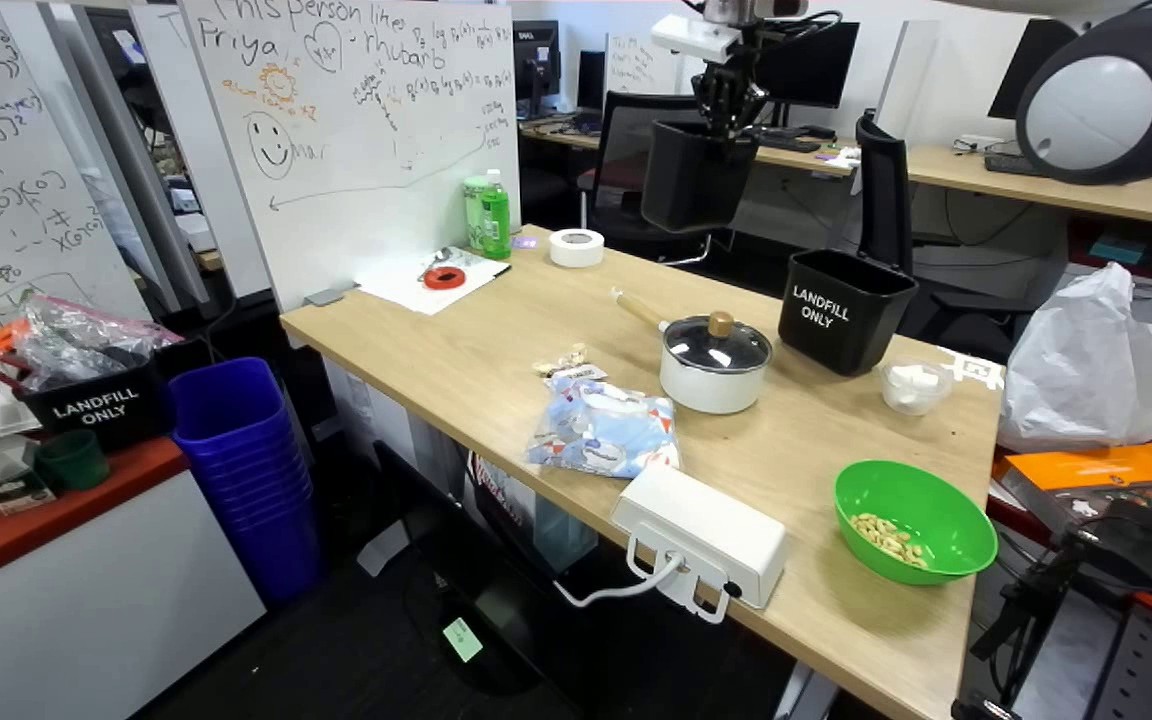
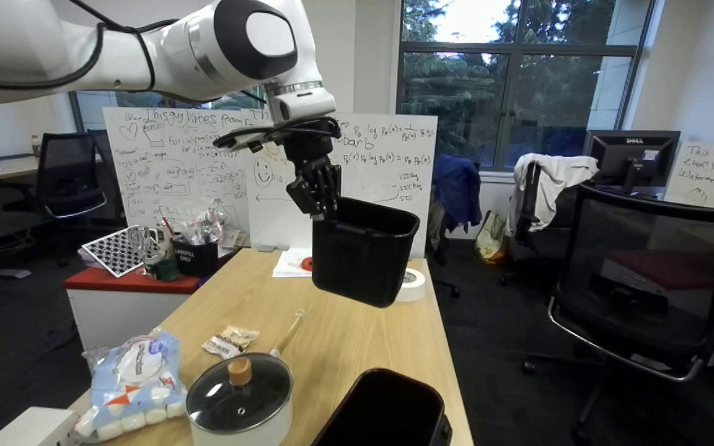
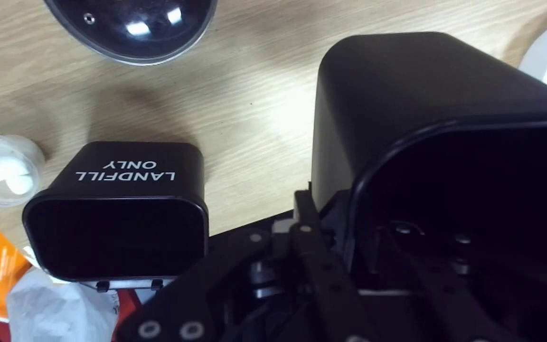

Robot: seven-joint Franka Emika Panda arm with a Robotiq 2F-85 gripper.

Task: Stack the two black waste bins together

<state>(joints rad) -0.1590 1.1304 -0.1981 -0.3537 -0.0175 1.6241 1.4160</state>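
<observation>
Nearest in the wrist view, the gripper (image 3: 349, 216) pinches one wall of a black waste bin (image 3: 397, 80) — one finger inside, one outside — and holds it, mouth upward, in the air, higher than the wooden table (image 3: 259, 109). Past it, the second black waste bin (image 3: 136, 154) stands upright on that table, well apart from the raised one; its white lettering (image 1: 820, 304), LANDFILL ONLY, reads right way up in an exterior view and inverted in the wrist view. Near it, the white saucepan (image 1: 711, 392) shows whole in an exterior view, wooden handle (image 1: 641, 308) included — the wrist view catches only part of its glass lid (image 3: 126, 42). Only an exterior view takes in the green bowl (image 1: 946, 515) with nuts (image 1: 886, 540) inside. Farther off come a roll of white tape (image 1: 576, 252) and a handwritten whiteboard (image 1: 406, 230); tall windows (image 2: 456, 111) come last, in an exterior view alone.
</observation>
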